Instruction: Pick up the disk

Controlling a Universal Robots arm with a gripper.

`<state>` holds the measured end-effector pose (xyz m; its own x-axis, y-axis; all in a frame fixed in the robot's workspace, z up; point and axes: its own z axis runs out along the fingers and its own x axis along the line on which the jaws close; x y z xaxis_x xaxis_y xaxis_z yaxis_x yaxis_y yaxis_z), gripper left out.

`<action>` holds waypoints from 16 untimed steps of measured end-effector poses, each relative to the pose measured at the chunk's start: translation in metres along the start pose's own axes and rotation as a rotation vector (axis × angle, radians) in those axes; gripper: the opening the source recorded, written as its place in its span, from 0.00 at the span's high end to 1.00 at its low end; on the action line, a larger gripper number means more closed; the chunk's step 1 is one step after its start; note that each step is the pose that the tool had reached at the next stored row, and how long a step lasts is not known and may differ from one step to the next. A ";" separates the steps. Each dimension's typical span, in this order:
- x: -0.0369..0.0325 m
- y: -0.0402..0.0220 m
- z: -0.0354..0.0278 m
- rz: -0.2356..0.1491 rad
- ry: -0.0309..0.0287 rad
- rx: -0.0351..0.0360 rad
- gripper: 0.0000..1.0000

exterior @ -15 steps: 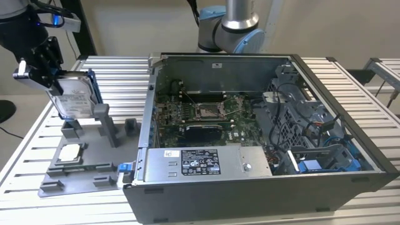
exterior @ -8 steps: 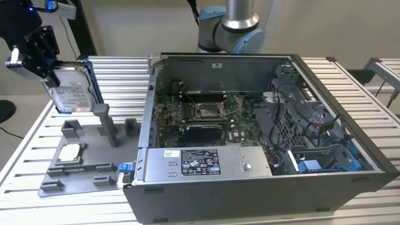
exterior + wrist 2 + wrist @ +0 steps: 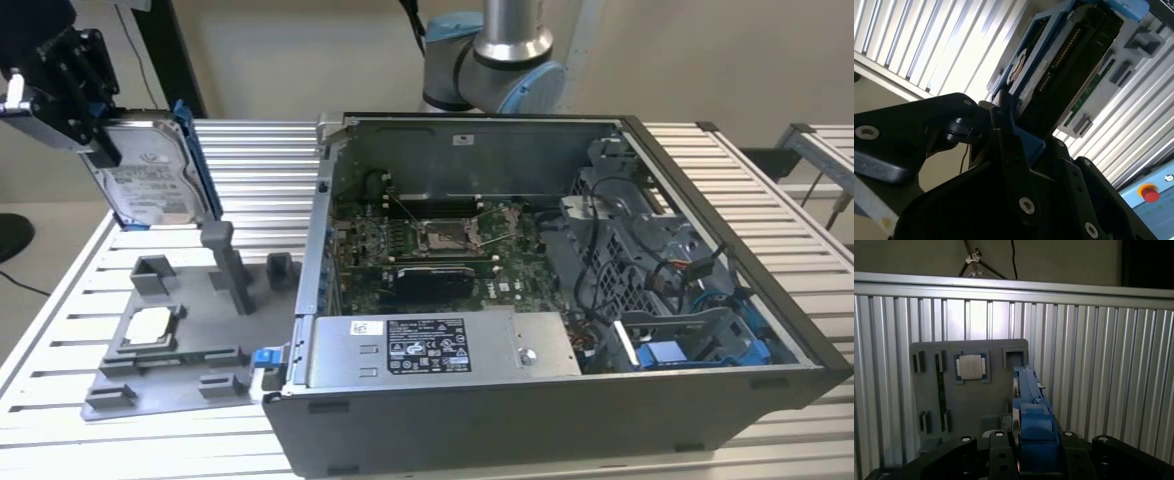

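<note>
In the upper left of the exterior view, the black gripper [image 3: 107, 140] pinches the disk [image 3: 154, 180] by its upper edge. The disk hangs upright in the air above the grey fixture plate [image 3: 174, 375] at the lower left, where a small square chip [image 3: 147, 327] sits. The plate lies on a table of ribbed aluminium slats [image 3: 747, 190] beside an open computer case [image 3: 534, 420] that fills the centre and right, with the arm's base [image 3: 501, 60] and a pale wall [image 3: 294, 50] along the top.
</note>
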<state>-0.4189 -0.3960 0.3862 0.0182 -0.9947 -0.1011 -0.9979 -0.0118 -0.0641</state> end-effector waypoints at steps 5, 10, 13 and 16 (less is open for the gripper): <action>-0.0011 -0.0008 -0.0114 -0.002 0.0001 0.0169 1.00; -0.0026 -0.0017 -0.0253 -0.003 0.0003 0.0286 1.00; -0.0034 -0.0022 -0.0341 -0.003 0.0004 0.0335 1.00; -0.0045 -0.0029 -0.0445 -0.004 0.0004 0.0362 1.00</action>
<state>-0.4190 -0.3960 0.4310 0.0219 -0.9947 -0.1003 -0.9949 -0.0118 -0.1003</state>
